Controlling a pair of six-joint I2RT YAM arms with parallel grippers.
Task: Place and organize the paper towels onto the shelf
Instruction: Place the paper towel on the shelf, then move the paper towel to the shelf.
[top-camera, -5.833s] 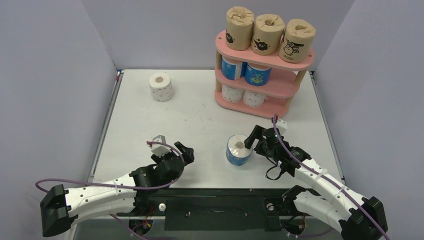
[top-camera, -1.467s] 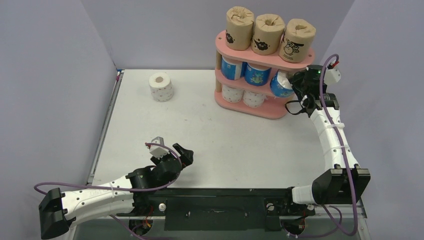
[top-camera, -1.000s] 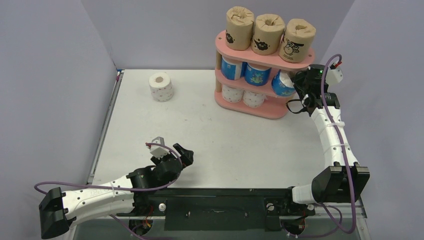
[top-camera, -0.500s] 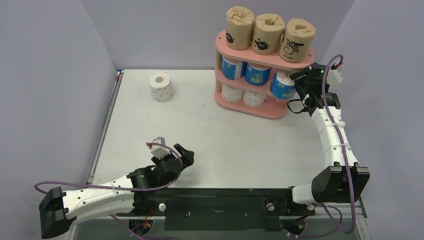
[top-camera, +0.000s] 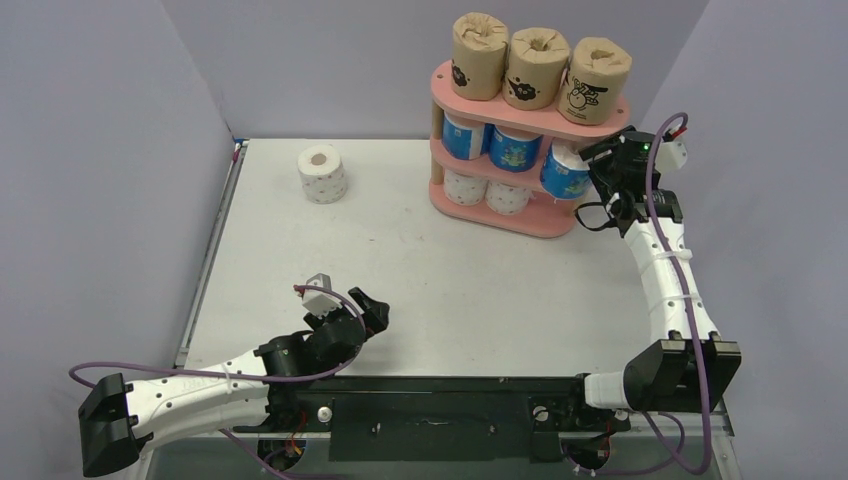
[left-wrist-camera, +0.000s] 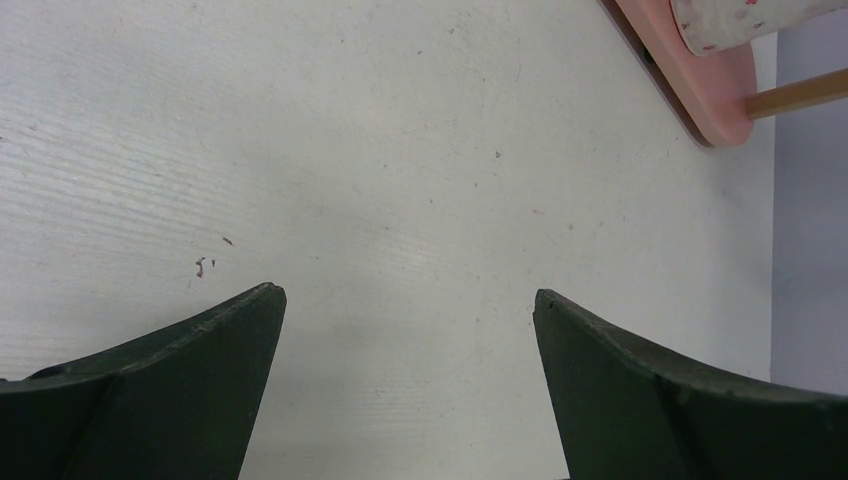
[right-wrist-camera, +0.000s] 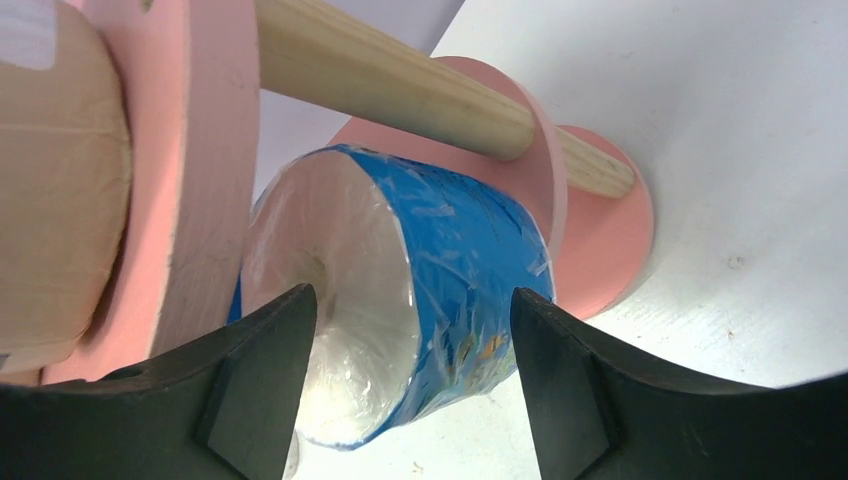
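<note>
The pink shelf (top-camera: 528, 118) stands at the back right of the table. Three brown paper towels (top-camera: 537, 68) sit on its top board, blue ones (top-camera: 514, 148) on the middle board and white dotted ones (top-camera: 508, 196) on the bottom. A third blue roll (top-camera: 565, 172) rests at the middle board's right end. My right gripper (top-camera: 597, 163) is open around this blue roll (right-wrist-camera: 450, 270), with a gap showing at the right finger (right-wrist-camera: 570, 380). One white dotted roll (top-camera: 322, 173) stands alone at the back left. My left gripper (top-camera: 366, 306) hangs open and empty over the near table.
A light wooden post (right-wrist-camera: 400, 90) crosses just above the blue roll, beside the pink top board (right-wrist-camera: 200, 150). Grey walls close in the table on the left, back and right. The shelf's bottom board (left-wrist-camera: 700, 95) shows at the top right of the left wrist view.
My right gripper carried the blue roll from the near table to the shelf's middle board, and its jaws have spread apart over the last second. The left arm has not moved.
</note>
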